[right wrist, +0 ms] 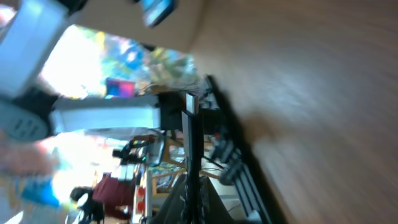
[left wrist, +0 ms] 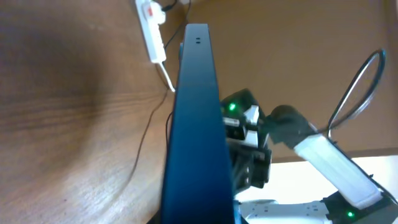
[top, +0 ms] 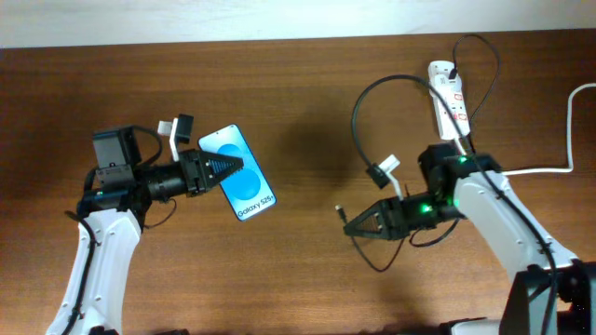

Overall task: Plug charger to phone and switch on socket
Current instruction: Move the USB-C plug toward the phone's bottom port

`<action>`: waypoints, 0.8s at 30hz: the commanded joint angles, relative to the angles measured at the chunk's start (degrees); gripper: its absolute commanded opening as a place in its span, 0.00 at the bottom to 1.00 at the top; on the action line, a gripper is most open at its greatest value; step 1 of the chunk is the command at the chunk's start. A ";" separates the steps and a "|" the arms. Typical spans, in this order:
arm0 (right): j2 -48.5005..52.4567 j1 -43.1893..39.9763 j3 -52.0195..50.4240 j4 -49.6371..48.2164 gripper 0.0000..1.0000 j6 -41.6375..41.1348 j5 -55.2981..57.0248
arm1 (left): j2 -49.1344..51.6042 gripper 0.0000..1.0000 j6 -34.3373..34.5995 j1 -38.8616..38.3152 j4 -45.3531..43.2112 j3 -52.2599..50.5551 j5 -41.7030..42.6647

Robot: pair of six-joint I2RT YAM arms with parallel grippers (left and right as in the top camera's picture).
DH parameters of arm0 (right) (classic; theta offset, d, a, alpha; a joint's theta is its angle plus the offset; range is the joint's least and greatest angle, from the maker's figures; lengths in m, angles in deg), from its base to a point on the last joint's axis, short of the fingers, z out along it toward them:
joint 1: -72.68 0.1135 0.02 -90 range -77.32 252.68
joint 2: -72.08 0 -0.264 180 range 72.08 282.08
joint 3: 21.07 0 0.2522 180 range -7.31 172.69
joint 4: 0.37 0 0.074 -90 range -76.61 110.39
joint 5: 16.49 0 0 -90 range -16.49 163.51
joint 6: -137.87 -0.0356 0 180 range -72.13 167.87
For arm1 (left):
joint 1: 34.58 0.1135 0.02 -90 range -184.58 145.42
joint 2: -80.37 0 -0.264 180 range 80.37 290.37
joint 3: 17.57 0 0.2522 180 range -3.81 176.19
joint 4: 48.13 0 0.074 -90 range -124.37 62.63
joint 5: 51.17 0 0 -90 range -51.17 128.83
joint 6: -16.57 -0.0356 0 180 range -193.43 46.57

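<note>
The phone (top: 246, 182), blue screen up with black "Galaxy S25+" text, is held above the table at the left. My left gripper (top: 231, 167) is shut on its near edge. In the left wrist view the phone (left wrist: 196, 118) shows edge-on and hides the fingers. My right gripper (top: 352, 221) is shut on the charger (top: 356, 112) close to its small connector tip (top: 340, 212), which points left toward the phone with a wide gap between. The thin black cable loops back to its plug in the socket (top: 448, 96). In the right wrist view the connector (right wrist: 189, 130) stands between the fingers (right wrist: 189, 205).
The socket's thick white cord (top: 569, 130) runs off the right edge. The socket also shows in the left wrist view (left wrist: 151, 31), with the right arm (left wrist: 249, 143) beyond the phone. Slack cable (top: 372, 261) lies under the right gripper. The table is brown wood (top: 298, 102).
</note>
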 commanded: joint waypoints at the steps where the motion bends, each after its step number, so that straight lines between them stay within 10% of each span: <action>1: -0.61 5.22 -0.79 -1.53 0.05 6.56 -10.08 | -0.13 0.00 8.74 0.28 -5.73 0.57 2.93; 11: 0.02 10.64 -0.76 -10.29 0.05 4.57 -12.02 | -0.13 0.00 21.79 -5.95 -20.83 0.57 -0.52; 24: 0.44 15.02 -0.76 -45.64 0.04 -41.46 -2.08 | -0.13 0.00 24.17 -6.60 -23.69 0.57 -4.70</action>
